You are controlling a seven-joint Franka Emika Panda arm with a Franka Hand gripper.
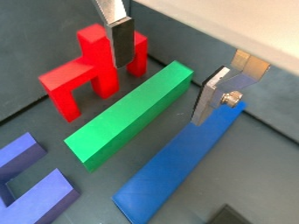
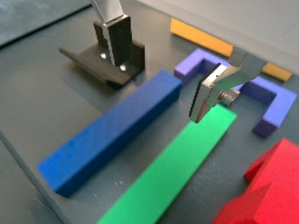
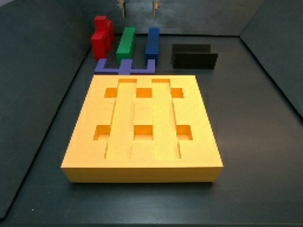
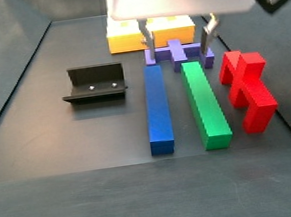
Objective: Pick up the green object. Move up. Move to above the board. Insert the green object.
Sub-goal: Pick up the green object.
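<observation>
Green object point(image 1: 131, 111) lies flat on the desk point(image 2: 35, 87), not yet lifted, so the step in hand looks like the first one: getting down onto it for the pick.

In both wrist views the fingers point(image 1: 117, 39) are spread wide with nothing between them but air and the bar below. One finger hangs on the red block's side of the bar, the other point(image 2: 211, 94) over the blue bar point(image 2: 111, 131). The gripper point(image 4: 174, 31) hovers above the middle of the bars, well short of the desk, as far as a side view shows.

Around it, the red stepped block point(image 1: 91, 68) sits near one flank of the green object, and the blue bar lies parallel, just beside the other flank. A purple three-pronged piece point(image 4: 176, 51) lies at the bars' ends, the fixture point(image 4: 95, 83) stands apart beyond the blue bar, and the board point(image 3: 142, 129) lies past the purple piece.

My judgement of the next move: descend so one finger slips into the narrow gap next to the blue bar and the other clears the red block, then close across the green bar's width. That gap is tight; the finger could land on the blue bar.
</observation>
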